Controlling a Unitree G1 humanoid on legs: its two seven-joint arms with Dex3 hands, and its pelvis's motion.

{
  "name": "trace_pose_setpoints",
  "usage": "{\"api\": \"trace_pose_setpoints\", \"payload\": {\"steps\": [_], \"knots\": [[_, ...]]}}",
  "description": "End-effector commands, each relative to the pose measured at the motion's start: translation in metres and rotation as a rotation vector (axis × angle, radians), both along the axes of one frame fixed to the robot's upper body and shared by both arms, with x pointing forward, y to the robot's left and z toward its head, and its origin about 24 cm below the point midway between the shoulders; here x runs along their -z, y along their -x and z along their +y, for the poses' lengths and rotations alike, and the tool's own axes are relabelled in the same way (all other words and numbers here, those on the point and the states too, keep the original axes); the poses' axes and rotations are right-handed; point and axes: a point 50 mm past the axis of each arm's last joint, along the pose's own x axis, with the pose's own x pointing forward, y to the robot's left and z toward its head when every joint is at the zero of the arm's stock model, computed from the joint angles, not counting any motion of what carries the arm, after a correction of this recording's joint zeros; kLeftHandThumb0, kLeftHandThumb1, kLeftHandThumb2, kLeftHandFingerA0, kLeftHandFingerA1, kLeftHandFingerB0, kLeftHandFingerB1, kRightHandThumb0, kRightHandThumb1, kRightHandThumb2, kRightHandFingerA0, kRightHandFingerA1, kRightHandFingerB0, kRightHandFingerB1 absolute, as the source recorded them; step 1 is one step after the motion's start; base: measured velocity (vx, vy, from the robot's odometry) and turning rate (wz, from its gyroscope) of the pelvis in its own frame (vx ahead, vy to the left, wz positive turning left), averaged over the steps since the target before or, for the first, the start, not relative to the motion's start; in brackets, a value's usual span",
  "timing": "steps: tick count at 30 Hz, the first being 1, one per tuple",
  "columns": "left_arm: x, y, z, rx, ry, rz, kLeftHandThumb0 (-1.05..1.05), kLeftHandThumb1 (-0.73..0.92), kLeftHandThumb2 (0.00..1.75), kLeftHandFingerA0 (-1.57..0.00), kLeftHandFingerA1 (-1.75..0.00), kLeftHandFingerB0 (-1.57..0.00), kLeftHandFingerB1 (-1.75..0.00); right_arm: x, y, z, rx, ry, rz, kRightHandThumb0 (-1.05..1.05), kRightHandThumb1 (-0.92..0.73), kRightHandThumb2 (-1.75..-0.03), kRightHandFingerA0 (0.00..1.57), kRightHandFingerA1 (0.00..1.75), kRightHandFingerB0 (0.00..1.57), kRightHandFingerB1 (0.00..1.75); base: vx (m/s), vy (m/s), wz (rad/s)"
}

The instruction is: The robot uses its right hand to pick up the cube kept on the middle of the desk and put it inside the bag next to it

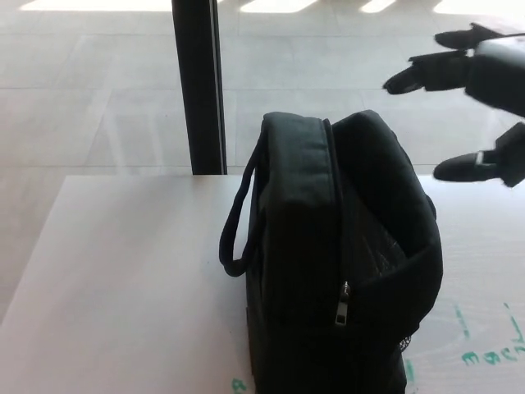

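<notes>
Pale floor tiles (98,90) stretch across the far background, glossy with light patches along the top edge, and a black post (199,86) stands upright behind the desk. White desk (123,279) fills the near ground; green handwriting (488,349) marks its near right corner. Bag (328,263), black fabric, stands upright on the desk right of centre, its near end running out of frame. A carry strap (236,222) loops off its left side. A zipper pull (341,310) hangs on the near face, and the top sags open along the right side, with mesh lining just visible inside. Cube not visible anywhere on the desk; the dark interior of the bag hides whatever it contains. Right hand (476,107) hovers at the upper right, above and to the right of the bag, apart from it. Fingers (426,72) point left, thumb (467,167) below, spread wide, nothing between them. Left hand out of frame.
</notes>
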Motion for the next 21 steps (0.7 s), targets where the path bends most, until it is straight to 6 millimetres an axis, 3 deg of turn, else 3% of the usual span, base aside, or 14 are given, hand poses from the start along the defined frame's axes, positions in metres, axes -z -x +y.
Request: {"api": "trace_pose_setpoints", "payload": {"steps": [1, 6, 7, 8, 9, 10, 11, 12, 15, 17, 18, 21], "knots": [[0.001, 0.008, 0.002, 0.064, -0.067, 0.044, -0.74, 0.75, 0.62, -0.23, -0.5, -0.23, -0.39, -0.001, 0.012, -0.034, 0.012, -0.085, 0.135, -0.43, -0.61, -0.58, 0.18, 0.42, 0.41, 0.34, 0.0, 0.0, 0.0], [0.004, 0.01, 0.003, -0.01, -0.031, 0.035, -0.73, 0.7, 0.61, -0.26, -0.51, -0.26, -0.41, 0.008, 0.031, -0.083, 0.125, -0.218, 0.133, -0.4, -0.63, -0.59, 0.26, 0.42, 0.37, 0.36, 0.0, 0.0, 0.0], [0.004, 0.01, 0.002, 0.002, -0.028, 0.036, -0.73, 0.72, 0.61, -0.24, -0.5, -0.24, -0.39, 0.012, 0.035, -0.091, 0.137, -0.246, 0.122, -0.44, -0.5, -0.75, 0.27, 0.52, 0.33, 0.47, 0.0, 0.0, 0.0], [0.005, 0.01, 0.001, 0.007, -0.024, 0.036, -0.73, 0.72, 0.61, -0.24, -0.5, -0.24, -0.39, 0.013, 0.037, -0.095, 0.14, -0.256, 0.117, -0.44, -0.5, -0.75, 0.27, 0.52, 0.33, 0.47, 0.0, 0.0, 0.0], [0.005, 0.01, 0.001, 0.011, -0.036, 0.043, -0.76, 0.56, 0.9, -0.26, -0.56, -0.23, -0.48, 0.016, 0.04, -0.102, 0.164, -0.273, 0.109, -0.4, -0.6, -0.58, 0.32, 0.44, 0.39, 0.37, 0.0, 0.0, 0.0], [0.005, 0.011, 0.001, -0.003, -0.034, 0.047, -0.74, 0.54, 0.89, -0.29, -0.59, -0.23, -0.49, 0.025, 0.048, -0.119, 0.221, -0.314, 0.094, -0.43, -0.61, -0.58, 0.32, 0.43, 0.39, 0.37, 0.0, 0.0, 0.0], [0.006, 0.011, 0.001, -0.008, -0.029, 0.048, -0.73, 0.72, 0.61, -0.3, -0.53, -0.26, -0.4, 0.029, 0.051, -0.125, 0.245, -0.331, 0.089, -0.44, -0.61, -0.58, 0.31, 0.42, 0.39, 0.36, 0.0, 0.0, 0.0], [0.006, 0.011, 0.001, -0.002, -0.033, 0.052, -0.73, 0.72, 0.61, -0.3, -0.53, -0.26, -0.4, 0.033, 0.054, -0.131, 0.269, -0.346, 0.084, -0.44, -0.61, -0.58, 0.31, 0.42, 0.39, 0.36, 0.0, 0.0, 0.0], [0.007, 0.014, 0.002, -0.001, -0.023, 0.057, -0.72, 0.72, 0.62, -0.24, -0.49, -0.22, -0.39, 0.053, 0.065, -0.154, 0.377, -0.462, 0.059, -0.47, -0.61, -0.58, 0.36, 0.44, 0.43, 0.35, 0.0, 0.0, 0.0], [0.008, 0.015, 0.001, -0.018, -0.003, 0.044, -0.71, 0.71, 0.61, -0.23, -0.49, -0.2, -0.38, 0.078, 0.077, -0.179, 0.518, -0.58, 0.048, -0.45, -0.6, -0.58, 0.38, 0.45, 0.42, 0.36, 0.0, 0.0, 0.0], [0.008, 0.015, 0.001, -0.019, -0.008, 0.046, -0.72, 0.7, 0.61, -0.22, -0.5, -0.21, -0.38, 0.098, 0.086, -0.196, 0.609, -0.72, 0.024, -0.37, -0.56, -0.57, 0.38, 0.48, 0.43, 0.36, 0.0, 0.0, 0.0], [0.009, 0.015, 0.001, -0.032, 0.005, 0.058, -0.7, 0.72, 0.61, -0.26, -0.5, -0.2, -0.38, 0.13, 0.102, -0.217, 0.762, -0.814, -0.009, -0.38, -0.59, -0.58, 0.37, 0.55, 0.45, 0.36, 0.0, 0.0, 0.0]]}}
